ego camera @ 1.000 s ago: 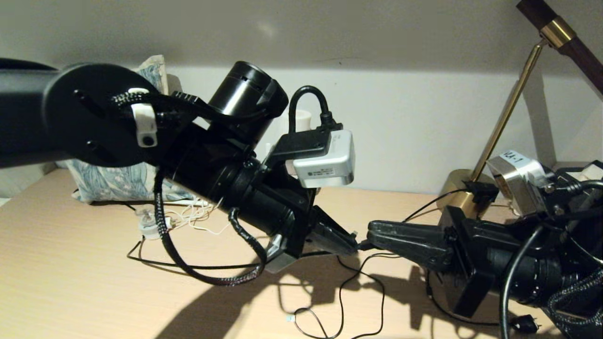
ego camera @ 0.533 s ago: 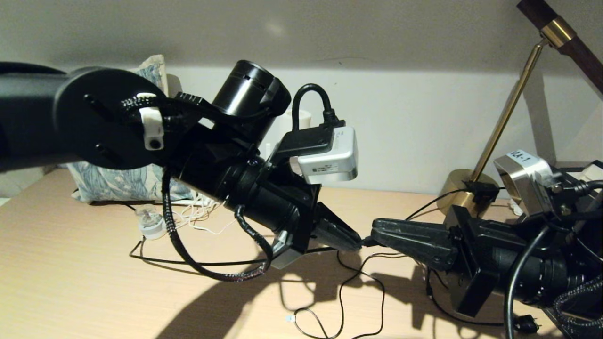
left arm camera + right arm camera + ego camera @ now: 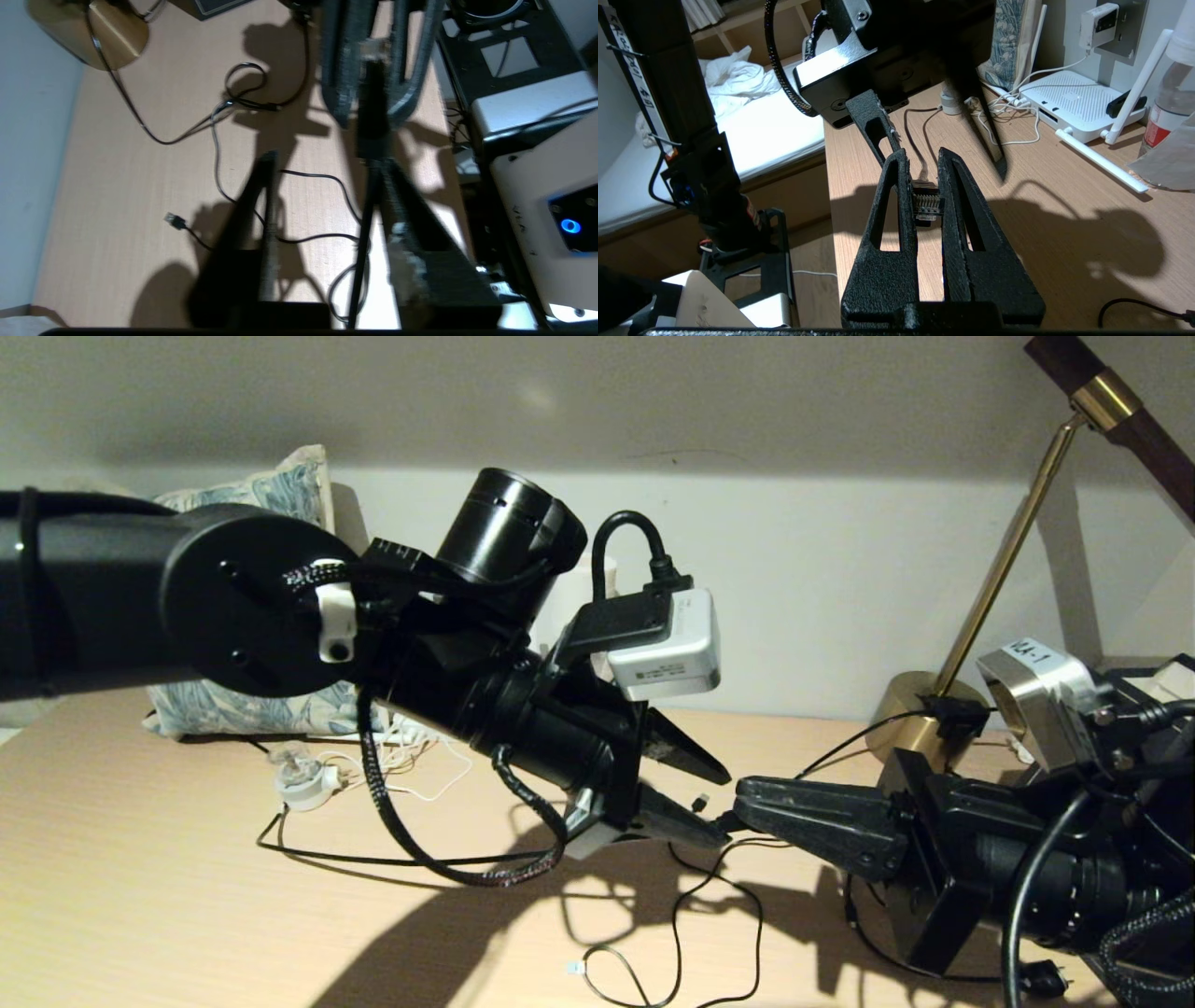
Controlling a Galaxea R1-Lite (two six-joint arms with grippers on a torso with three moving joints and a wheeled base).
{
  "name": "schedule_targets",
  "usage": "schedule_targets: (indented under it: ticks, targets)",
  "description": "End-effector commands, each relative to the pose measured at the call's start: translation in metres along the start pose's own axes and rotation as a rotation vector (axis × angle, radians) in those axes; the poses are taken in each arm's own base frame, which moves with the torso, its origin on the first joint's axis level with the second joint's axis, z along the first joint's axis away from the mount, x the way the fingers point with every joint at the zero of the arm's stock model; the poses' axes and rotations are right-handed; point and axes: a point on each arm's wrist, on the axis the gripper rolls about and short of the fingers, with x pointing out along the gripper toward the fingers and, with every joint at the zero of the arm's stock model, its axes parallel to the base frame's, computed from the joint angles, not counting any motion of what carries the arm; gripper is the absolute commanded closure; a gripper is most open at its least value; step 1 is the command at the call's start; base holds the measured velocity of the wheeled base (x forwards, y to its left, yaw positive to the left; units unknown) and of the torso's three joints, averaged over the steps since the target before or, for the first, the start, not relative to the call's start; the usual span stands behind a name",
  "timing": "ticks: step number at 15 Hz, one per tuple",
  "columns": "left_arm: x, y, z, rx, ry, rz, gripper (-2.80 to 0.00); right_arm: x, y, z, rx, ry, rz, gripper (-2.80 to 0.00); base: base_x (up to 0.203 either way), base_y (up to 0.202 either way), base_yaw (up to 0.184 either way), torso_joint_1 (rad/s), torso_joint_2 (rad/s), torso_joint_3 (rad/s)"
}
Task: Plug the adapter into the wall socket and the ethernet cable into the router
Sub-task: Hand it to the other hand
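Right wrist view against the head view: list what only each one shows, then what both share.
Only the right wrist view shows the adapter sitting in the wall socket, the router beneath it, and the clear plug contacts of the ethernet cable. Only the head view shows the brass lamp and the pillow's full side. Both share the right hand shut on the plug, facing the open left hand.

A brass desk lamp (image 3: 920, 709) stands on a wooden desk (image 3: 140, 896) across from a floral-patterned pillow (image 3: 243, 700) against the wall.
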Motion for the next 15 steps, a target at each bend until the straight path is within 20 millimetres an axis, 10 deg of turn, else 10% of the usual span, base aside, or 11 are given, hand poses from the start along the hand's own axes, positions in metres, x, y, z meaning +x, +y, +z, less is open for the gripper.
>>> schedule_targets:
  ticks: [1, 9, 15]
  targets:
    - [-0.009, 0.005, 0.0, 0.025, -0.018, 0.048, -2.8, 0.002, -0.001, 0.004, 0.032, -0.02, -0.007, 0.0, 0.0, 0.0, 0.0, 0.0, 0.0, 0.0]
    - [-0.082, 0.016, -0.007, 0.206, -0.084, 0.431, -2.8, 0.046, -0.03, 0.042, 0.469, -0.103, -0.085, 0.0, 0.0, 0.0, 0.0, 0.0, 0.0, 0.0]
    - [-0.077, 0.027, -0.019, 0.55, -0.208, 0.631, -2.8, 0.066, -0.066, 0.096, 0.965, 0.0, -0.179, 0.0, 0.0, 0.0, 0.0, 0.0, 0.0, 0.0]
